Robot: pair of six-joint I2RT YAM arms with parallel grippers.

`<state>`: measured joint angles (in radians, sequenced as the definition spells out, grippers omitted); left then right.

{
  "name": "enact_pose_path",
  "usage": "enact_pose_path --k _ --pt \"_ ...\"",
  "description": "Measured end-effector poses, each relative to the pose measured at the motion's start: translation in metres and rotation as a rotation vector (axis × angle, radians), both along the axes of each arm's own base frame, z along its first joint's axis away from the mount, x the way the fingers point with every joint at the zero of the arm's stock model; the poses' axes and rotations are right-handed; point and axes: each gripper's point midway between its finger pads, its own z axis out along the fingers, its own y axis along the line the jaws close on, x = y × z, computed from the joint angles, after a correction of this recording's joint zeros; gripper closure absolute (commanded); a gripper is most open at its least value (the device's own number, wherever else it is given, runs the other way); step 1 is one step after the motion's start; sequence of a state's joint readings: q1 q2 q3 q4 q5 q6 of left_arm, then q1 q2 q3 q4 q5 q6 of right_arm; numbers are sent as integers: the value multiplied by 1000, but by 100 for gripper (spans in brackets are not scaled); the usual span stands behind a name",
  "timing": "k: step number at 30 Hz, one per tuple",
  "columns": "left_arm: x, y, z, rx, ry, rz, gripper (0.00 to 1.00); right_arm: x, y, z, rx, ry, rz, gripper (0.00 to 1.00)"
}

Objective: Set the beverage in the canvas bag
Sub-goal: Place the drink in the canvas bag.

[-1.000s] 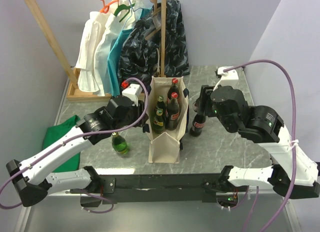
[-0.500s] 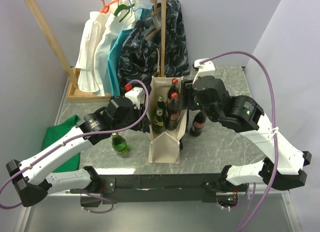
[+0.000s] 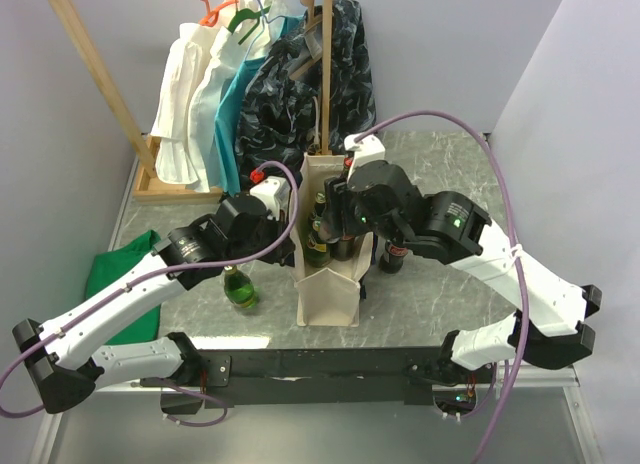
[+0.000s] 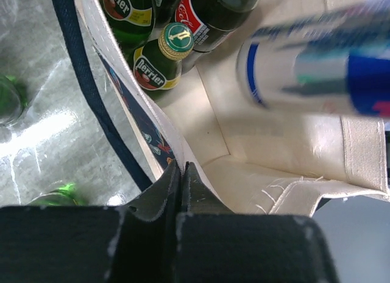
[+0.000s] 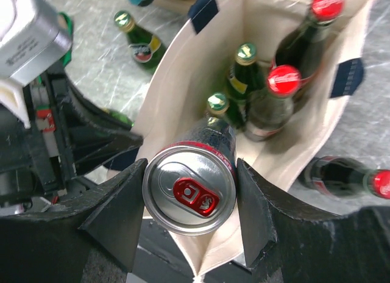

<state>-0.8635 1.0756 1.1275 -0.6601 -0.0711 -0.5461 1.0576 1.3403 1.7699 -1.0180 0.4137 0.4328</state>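
A grey marble-patterned tabletop [image 3: 420, 314] sits in a corner of plain pale lilac-grey walls [image 3: 440, 44], evenly lit, with soft glare on the stone. At its far left stands a light wooden clothes rack [image 3: 95, 74] hung with white, teal and dark patterned garments [image 3: 190, 94].
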Motion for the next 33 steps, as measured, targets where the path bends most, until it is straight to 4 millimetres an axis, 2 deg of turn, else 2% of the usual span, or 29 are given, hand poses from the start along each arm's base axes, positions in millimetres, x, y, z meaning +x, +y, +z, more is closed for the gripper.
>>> enact_pose_path --k 4,22,26,33 --pt "0 2 0 5 -5 7 99 -4 7 -6 -5 11 20 100" --pt "-3 14 3 23 -20 25 99 -5 12 -13 -7 23 22 100" --pt "-4 12 4 16 -18 10 99 -5 15 -25 -30 43 26 100" --pt "-4 7 4 15 -27 -18 99 -6 22 -59 -98 103 38 100"
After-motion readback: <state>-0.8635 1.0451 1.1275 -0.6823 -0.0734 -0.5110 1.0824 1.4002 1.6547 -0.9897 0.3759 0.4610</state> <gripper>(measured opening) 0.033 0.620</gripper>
